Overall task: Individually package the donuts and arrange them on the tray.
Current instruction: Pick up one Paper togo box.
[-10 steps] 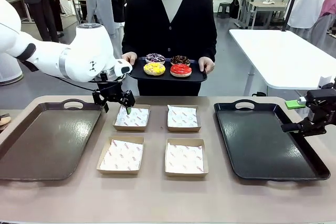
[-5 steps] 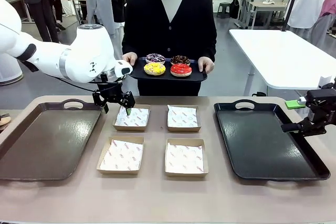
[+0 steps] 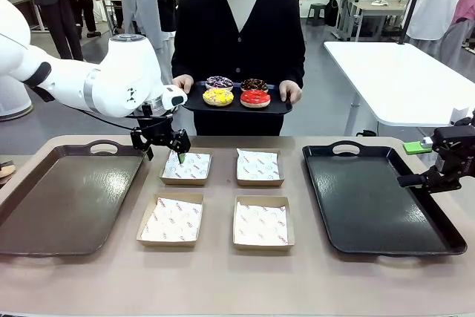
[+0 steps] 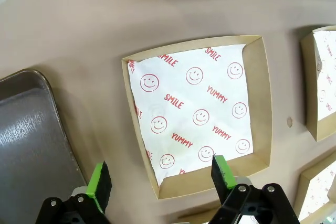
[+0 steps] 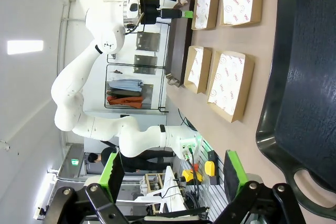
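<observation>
Table point(image 3: 223, 280) from the front view: four lined boxes point(image 3: 260, 246) in the middle, none filled. We see all four donuts point(image 3: 236, 91) on a small dark tray point(image 3: 282, 108) that the person point(image 3: 237, 35) holds past the far edge, above table level. The left gripper point(image 3: 165, 152) hangs over the far-left box point(image 3: 185, 182), jaws wide apart, nothing held. From it the donuts lie farther off, a bit right and higher. The right gripper point(image 3: 427, 177) sits at the right edge of the big black tray point(image 3: 371, 206), equally wide and empty. It is well apart from the donuts, so we rate the left arm the nearer one. The donuts are rings, so there is no long axis to align to; a pick from above looks workable. In the left wrist view the left gripper point(image 4: 160, 177) has its green pads straddling one edge of that box point(image 4: 265, 108), with the liner bare and nothing between the pads. In the right wrist view the right gripper point(image 5: 173, 170) is spread wide and empty, with the black tray point(image 5: 310, 77) just ahead and the boxes beyond it.
</observation>
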`<state>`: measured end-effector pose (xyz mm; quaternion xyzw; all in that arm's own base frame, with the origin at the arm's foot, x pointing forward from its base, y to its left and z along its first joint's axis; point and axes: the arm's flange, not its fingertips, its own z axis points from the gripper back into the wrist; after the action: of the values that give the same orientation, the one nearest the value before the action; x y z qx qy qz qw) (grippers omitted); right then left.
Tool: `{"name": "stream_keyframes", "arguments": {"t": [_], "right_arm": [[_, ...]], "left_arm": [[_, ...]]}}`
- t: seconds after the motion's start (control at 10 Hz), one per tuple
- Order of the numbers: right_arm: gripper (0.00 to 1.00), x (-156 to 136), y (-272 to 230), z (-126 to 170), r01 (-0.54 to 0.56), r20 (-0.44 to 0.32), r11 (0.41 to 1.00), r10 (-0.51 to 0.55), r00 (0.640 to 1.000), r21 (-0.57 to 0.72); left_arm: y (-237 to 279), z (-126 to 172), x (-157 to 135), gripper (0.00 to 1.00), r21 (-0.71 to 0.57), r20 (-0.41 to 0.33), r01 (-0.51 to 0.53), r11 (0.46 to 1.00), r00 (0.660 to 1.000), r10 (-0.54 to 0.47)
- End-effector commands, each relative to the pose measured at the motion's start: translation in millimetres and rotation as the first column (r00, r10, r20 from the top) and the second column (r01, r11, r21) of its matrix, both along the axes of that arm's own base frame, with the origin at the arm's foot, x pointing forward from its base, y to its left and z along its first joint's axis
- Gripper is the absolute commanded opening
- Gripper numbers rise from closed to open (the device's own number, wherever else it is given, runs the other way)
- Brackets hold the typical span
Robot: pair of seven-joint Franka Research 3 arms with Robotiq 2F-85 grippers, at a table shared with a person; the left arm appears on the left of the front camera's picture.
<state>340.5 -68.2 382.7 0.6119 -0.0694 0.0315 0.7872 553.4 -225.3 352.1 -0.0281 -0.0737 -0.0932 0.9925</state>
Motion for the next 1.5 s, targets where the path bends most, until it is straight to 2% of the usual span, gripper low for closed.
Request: {"name": "stream_keyframes", "arguments": {"t": [0.0, 0.2, 0.5, 0.9, 1.0, 1.1, 1.2, 1.3, 1.4], "right_arm": [[1.00, 0, 1, 0, 0.006, 0.003, 1.000, -0.006, 1.000, 0.008], [1.00, 0, 1, 0, 0.006, 0.003, 1.000, -0.006, 1.000, 0.008], [1.00, 0, 1, 0, 0.006, 0.003, 1.000, -0.006, 1.000, 0.008], [1.00, 0, 1, 0, 0.006, 0.003, 1.000, -0.006, 1.000, 0.008], [1.00, 0, 1, 0, 0.006, 0.003, 1.000, -0.006, 1.000, 0.008], [1.00, 0, 1, 0, 0.006, 0.003, 1.000, -0.006, 1.000, 0.008], [1.00, 0, 1, 0, 0.006, 0.003, 1.000, -0.006, 1.000, 0.008], [1.00, 0, 1, 0, 0.006, 0.003, 1.000, -0.006, 1.000, 0.008], [1.00, 0, 1, 0, 0.006, 0.003, 1.000, -0.006, 1.000, 0.008]], "left_arm": [[-1, -2, 13, 1.00, 0.029, 0.001, -0.023, 0.999, 1.000, 0.023], [-2, -6, 25, 1.00, 0.035, 0.000, -0.068, 0.997, 0.998, 0.069], [-6, -15, 38, 1.00, 0.010, -0.039, -0.175, 0.985, 0.984, 0.175], [-12, -21, 40, 1.00, 0.044, -0.011, -0.177, 0.983, 0.984, 0.178], [-12, -24, 41, 0.41, 0.048, -0.019, -0.181, 0.982, 0.983, 0.182], [-12, -24, 41, 0.41, 0.051, -0.026, -0.182, 0.982, 0.983, 0.183], [-12, -25, 42, 0.00, 0.051, -0.030, -0.182, 0.982, 0.983, 0.184], [-12, -25, 42, 0.37, 0.051, -0.034, -0.184, 0.982, 0.982, 0.185], [-12, -25, 43, 0.00, 0.051, -0.036, -0.185, 0.981, 0.982, 0.187]]}}
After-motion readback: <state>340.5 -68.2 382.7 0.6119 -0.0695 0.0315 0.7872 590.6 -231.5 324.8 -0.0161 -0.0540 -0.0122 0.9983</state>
